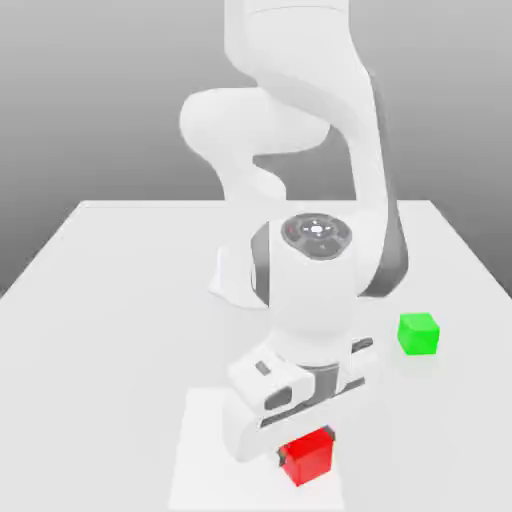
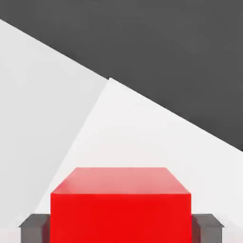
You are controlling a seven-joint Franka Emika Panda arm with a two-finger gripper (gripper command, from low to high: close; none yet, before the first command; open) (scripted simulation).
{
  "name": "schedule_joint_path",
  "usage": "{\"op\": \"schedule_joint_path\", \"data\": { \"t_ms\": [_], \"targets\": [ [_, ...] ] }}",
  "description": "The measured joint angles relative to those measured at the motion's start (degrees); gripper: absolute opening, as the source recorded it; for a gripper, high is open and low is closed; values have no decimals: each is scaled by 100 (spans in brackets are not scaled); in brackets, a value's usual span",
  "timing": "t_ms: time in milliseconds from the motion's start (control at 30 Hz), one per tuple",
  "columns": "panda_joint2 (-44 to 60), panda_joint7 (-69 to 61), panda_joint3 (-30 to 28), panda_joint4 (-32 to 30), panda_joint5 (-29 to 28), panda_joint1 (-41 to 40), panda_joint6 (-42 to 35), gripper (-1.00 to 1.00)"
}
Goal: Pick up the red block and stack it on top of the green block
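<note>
- Two dark grey fingertip pads (image 2: 33, 227) of the white arm's two-finger gripper (image 2: 121, 228) sit flush against opposite sides of the small, smooth, matte, bright red block (image 2: 121, 209) in the hand view, one pad on each side, so the claw is narrowed onto the cube and clamped on it.
- In the exterior view the gripper (image 1: 300, 440) is low over the white tabletop (image 1: 120, 300), near its front edge, with the red block (image 1: 308, 456) directly under the hand.
- The small, smooth, bright green block (image 1: 418, 334) rests on the tabletop toward the exterior view's right edge, well apart from the red block and the gripper.
- No brand, label or readable writing can be made out on the blocks or the arm.
</note>
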Motion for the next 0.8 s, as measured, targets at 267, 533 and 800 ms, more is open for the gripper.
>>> {"op": "schedule_joint_path", "data": {
  "t_ms": [267, 533, 800],
  "targets": [
    [-936, 74, -29, -143, -104, 6, -792, -100],
    [-2223, 570, 864, -1065, 677, 1691, -1135, -100],
    [-3442, 1478, 2006, -2090, 1073, 2907, -1306, -100]
  ]
}}
